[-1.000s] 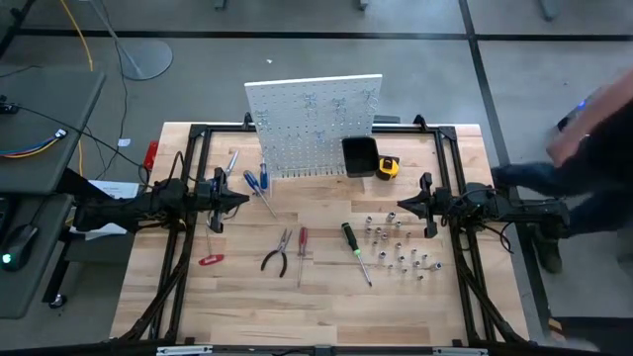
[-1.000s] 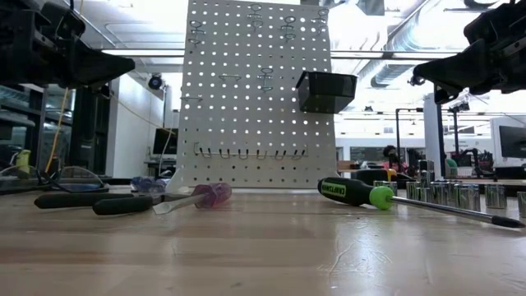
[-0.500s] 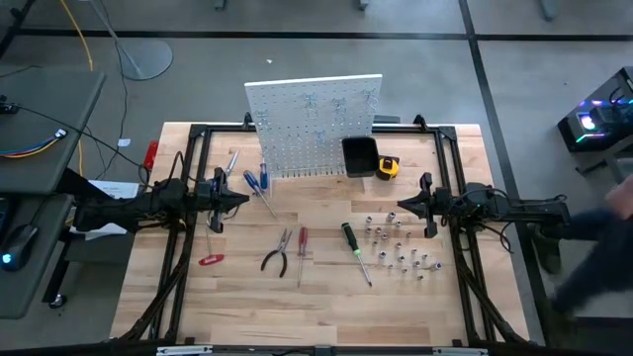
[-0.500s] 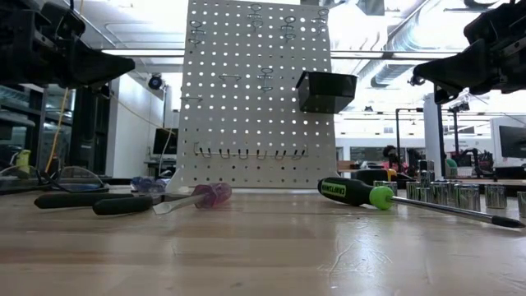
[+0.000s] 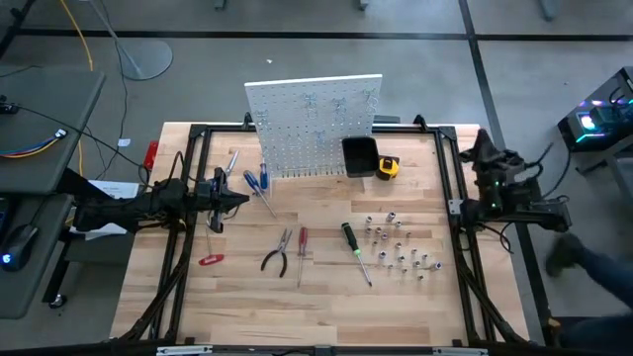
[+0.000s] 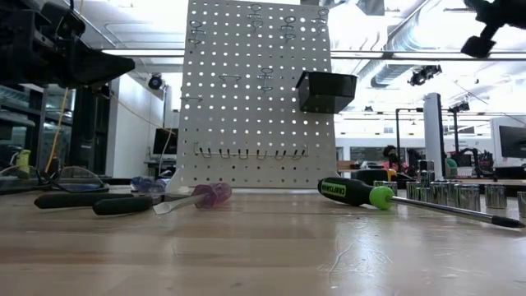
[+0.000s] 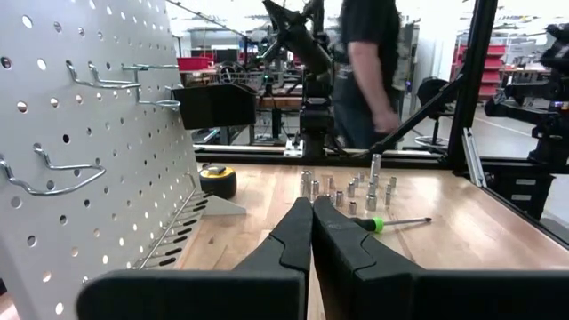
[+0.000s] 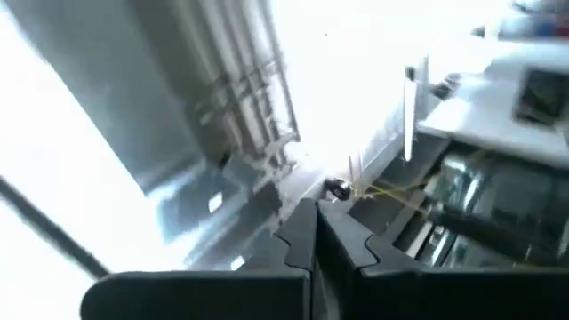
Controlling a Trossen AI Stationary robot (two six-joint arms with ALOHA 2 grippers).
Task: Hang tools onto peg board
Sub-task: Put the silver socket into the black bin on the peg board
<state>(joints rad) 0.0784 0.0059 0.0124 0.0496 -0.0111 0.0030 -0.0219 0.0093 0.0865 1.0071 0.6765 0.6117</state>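
Note:
The white peg board (image 5: 312,124) stands upright at the table's far side, wire hooks on its face (image 7: 53,178), with a black bin (image 5: 359,155) attached. The tools lie flat on the wood: blue screwdrivers (image 5: 255,181), dark-handled pliers (image 5: 277,252), a red screwdriver (image 5: 303,242), a green-black screwdriver (image 5: 354,247) and a small red-handled tool (image 5: 210,260). My left gripper (image 5: 242,197) hovers shut above the table's left side, near the blue screwdrivers; in the left wrist view (image 7: 311,203) its fingers meet. My right gripper (image 5: 482,138) is raised high at the table's far right edge, shut (image 8: 313,209) and pointing up at the ceiling.
Several small metal sockets (image 5: 401,247) stand right of the green-black screwdriver. A yellow tape measure (image 5: 387,167) sits beside the bin. A black metal frame (image 5: 193,133) runs around the table. A person (image 7: 369,62) stands beyond the table's right side.
My right arm has swung up and back from its level pose over the table's right side toward the far right edge, its gripper tipping upward and rising to the top of the low view. A person has moved about beside the table's right side.

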